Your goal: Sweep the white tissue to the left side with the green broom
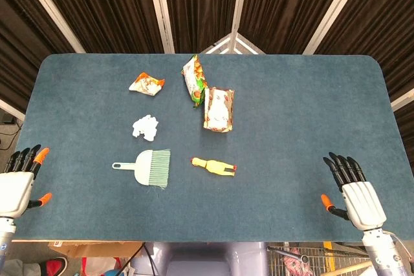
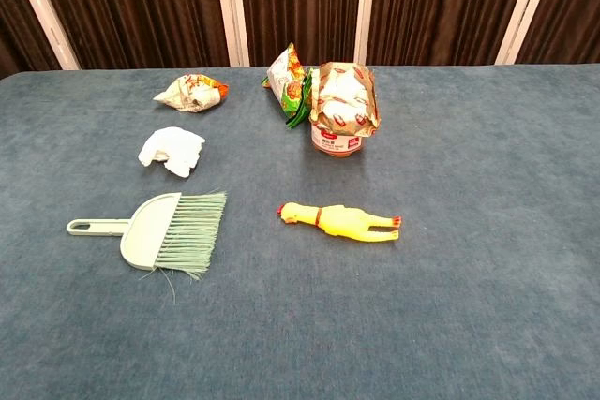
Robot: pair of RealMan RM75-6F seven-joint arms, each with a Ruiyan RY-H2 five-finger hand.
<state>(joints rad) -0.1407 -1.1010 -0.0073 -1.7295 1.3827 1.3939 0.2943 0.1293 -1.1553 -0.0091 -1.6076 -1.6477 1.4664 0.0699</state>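
The crumpled white tissue [image 1: 145, 127] [image 2: 172, 151] lies left of the table's middle. Just nearer to me lies the pale green broom [image 1: 150, 167] [image 2: 164, 229], handle pointing left, bristles to the right. My left hand [image 1: 18, 182] hovers over the table's near left edge, fingers spread, holding nothing, well left of the broom handle. Far to the right, my right hand [image 1: 354, 193] hovers over the near right edge, fingers apart and empty. Neither hand shows in the chest view.
A yellow rubber chicken [image 1: 213, 167] [image 2: 340, 219] lies right of the broom. Behind it stand a snack pouch [image 1: 218, 109] [image 2: 343, 106] and a green packet [image 1: 194, 79] [image 2: 290, 81]. A small wrapped snack [image 1: 146, 84] [image 2: 190, 93] lies behind the tissue.
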